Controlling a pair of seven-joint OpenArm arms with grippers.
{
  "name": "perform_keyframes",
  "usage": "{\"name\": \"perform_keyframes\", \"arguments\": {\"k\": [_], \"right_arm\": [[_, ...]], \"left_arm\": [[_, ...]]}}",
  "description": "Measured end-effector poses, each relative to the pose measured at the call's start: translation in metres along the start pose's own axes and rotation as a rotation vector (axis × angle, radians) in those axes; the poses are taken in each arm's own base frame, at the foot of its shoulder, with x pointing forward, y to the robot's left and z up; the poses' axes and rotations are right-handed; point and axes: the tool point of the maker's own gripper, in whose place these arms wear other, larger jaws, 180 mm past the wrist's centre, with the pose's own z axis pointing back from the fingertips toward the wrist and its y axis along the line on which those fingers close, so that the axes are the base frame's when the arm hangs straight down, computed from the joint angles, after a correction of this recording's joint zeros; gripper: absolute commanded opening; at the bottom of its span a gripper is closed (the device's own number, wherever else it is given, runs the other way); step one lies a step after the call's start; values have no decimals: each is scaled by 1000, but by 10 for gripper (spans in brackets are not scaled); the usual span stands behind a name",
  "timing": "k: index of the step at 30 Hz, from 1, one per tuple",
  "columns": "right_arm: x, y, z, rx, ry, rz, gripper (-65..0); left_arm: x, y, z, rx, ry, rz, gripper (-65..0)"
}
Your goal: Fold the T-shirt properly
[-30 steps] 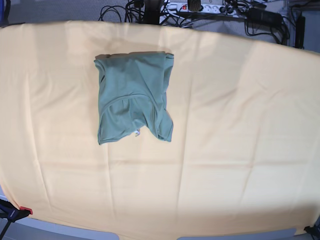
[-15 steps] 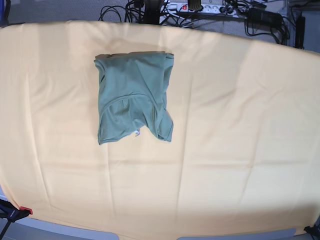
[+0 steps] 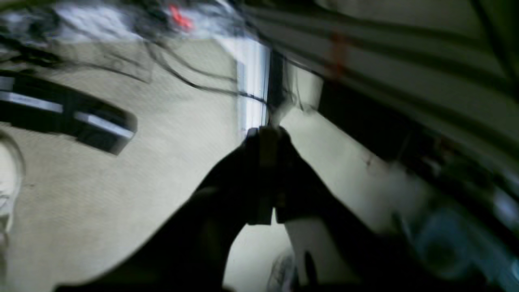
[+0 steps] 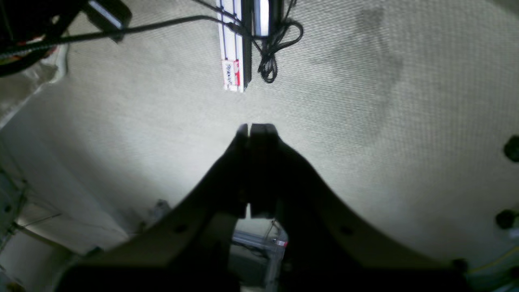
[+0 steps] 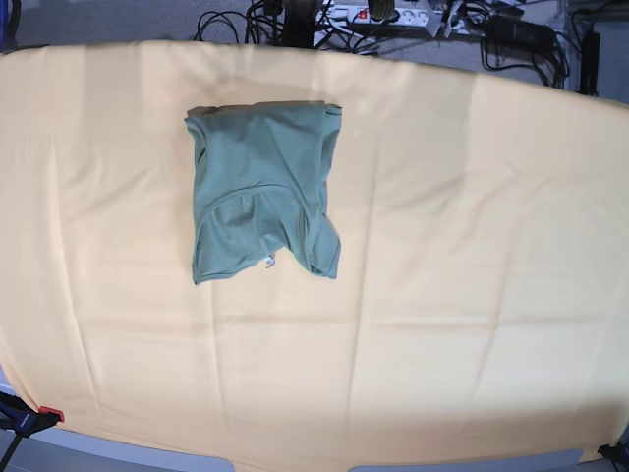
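The T-shirt lies folded into a compact, roughly rectangular bundle on the yellow-orange cloth that covers the tabletop. In the base view it sits left of centre and toward the far edge. Its far edge is straight; its near edge is uneven, with a loose flap hanging lower at the near right corner. A curved seam crosses the lower half, and a small white tag shows at the near edge. The cloth around it shows straight crease lines and is otherwise bare.

Beyond the far edge of the cloth, a tangle of black cables and a white power strip lie on the grey floor.

Neither arm appears in the base view. In the right wrist view, the right pincer is closed, fingertips together, gripping nothing, above grey carpet; a power strip with cables lies beyond it. The left wrist view is heavily blurred; the left pincer appears closed and empty, probably over carpet as well.
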Motion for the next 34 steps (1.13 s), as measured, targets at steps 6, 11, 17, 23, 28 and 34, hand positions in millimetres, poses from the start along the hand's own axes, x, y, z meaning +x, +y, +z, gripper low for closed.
{"name": "perform_keyframes", "arguments": {"k": [6, 11, 17, 23, 28, 34], "right_arm": [[26, 4, -15, -84, -67, 64, -650], [35, 13, -19, -125, -111, 125, -650], [44, 1, -16, -185, -153, 161, -650], [57, 10, -16, -122, -181, 143, -650], [60, 15, -18, -129, -195, 135, -650], [62, 22, -20, -110, -197, 135, -650]], "left_arm": [[-19, -13, -28, 133, -23, -86, -650], [-31, -10, -36, 216, -9, -165, -650], [-27, -51, -51, 178, -91, -139, -650], [-21, -56, -56, 174, -98, -162, -650], [-23, -50, -54, 186, -101, -160, -650], [-24, -54, -56, 176, -93, -163, -650]]}}
